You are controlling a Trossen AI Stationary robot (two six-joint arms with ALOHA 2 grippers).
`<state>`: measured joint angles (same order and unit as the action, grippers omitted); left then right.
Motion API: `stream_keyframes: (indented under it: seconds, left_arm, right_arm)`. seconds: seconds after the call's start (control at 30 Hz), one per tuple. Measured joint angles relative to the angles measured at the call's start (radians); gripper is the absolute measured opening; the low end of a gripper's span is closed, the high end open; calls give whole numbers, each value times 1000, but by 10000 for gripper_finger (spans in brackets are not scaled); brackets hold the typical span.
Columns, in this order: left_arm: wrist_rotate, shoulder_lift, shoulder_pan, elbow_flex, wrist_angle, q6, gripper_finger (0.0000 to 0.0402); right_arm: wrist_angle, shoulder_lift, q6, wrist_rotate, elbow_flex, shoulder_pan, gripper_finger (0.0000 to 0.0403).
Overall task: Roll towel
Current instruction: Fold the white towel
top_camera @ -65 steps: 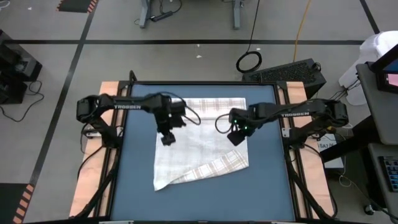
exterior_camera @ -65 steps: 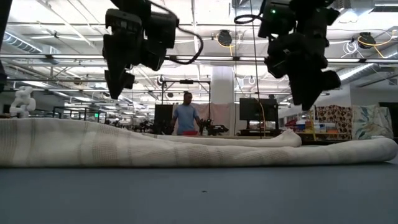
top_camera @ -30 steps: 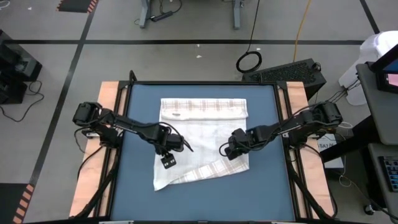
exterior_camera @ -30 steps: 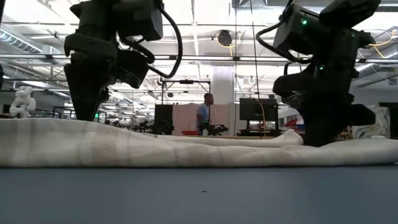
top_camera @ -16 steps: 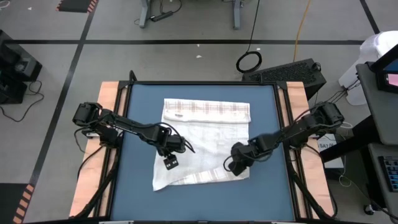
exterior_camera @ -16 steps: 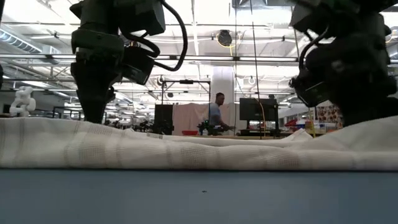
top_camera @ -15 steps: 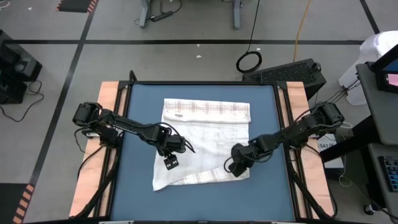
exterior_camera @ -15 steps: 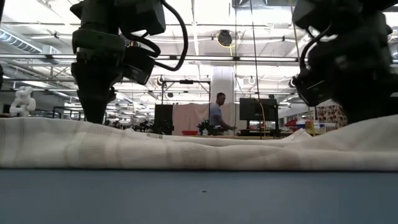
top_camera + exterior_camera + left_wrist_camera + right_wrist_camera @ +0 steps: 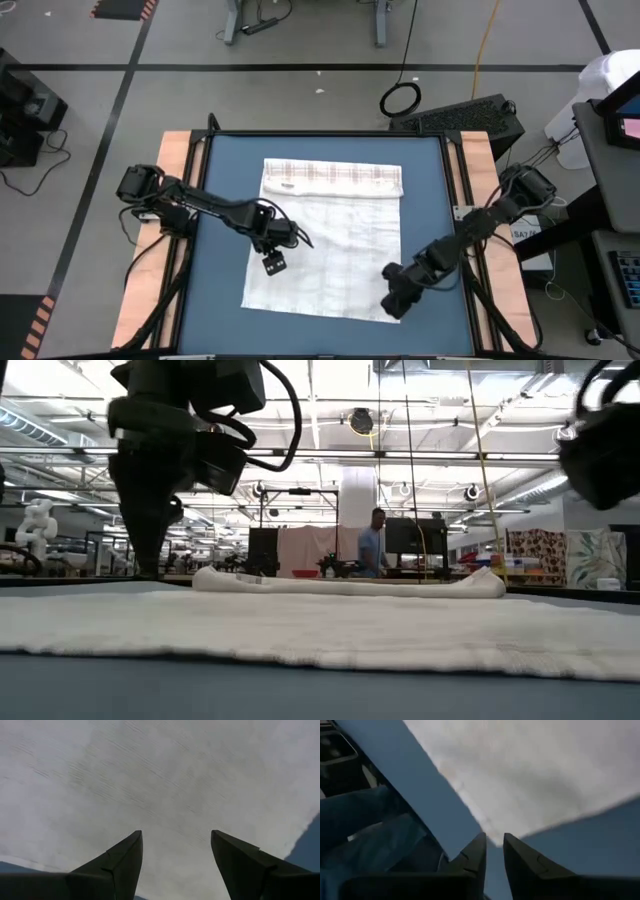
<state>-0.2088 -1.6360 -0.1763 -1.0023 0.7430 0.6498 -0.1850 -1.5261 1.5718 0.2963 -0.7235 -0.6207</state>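
The white towel (image 9: 330, 240) with faint plaid lines lies spread flat on the blue table top (image 9: 225, 300). Its far end is a narrow rolled or folded band (image 9: 332, 175), which also shows in the low view (image 9: 350, 583). My left gripper (image 9: 273, 263) is open, pointing down over the towel's left part (image 9: 175, 780). My right gripper (image 9: 393, 303) is at the towel's near right corner, its fingers almost together (image 9: 494, 842). My left gripper's open fingertips (image 9: 135, 840) stand on the towel's left part from above; I cannot tell whether they touch it. My right gripper is just above the towel's near right corner (image 9: 492, 836), holding nothing, coming from the near right side. The towel lies flat and spread on the table.
Bare blue table top shows left (image 9: 225, 200) and right (image 9: 425, 200) of the towel and along the near edge. Wooden side rails (image 9: 175, 150) flank the table. In the low view a person (image 9: 372, 545) stands far behind the table.
My right gripper has gone toward the table's near right corner, drawing along the towel's folded-over near right corner. The fold has opened and the towel's near half now lies spread flat. The far band has stayed in place. My left gripper has moved toward the near edge and down, still over the towel's left part.
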Motion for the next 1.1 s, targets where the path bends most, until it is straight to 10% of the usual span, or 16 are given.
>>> stream_keyframes:
  seconds: [0.47, 0.83, 1.1]
  left_arm:
    - [118, 233, 26, -24, 13, 2, 239]
    - [152, 350, 310, -23, 177, -237, 239]
    - [93, 364, 436, -70, 188, -459, 239]
  right_arm:
    - [-240, 109, 86, -250, -91, 69, 113]
    - [-629, 416, -340, -344, -101, 626, 131]
    - [-595, 439, -767, -219, -101, 1077, 144]
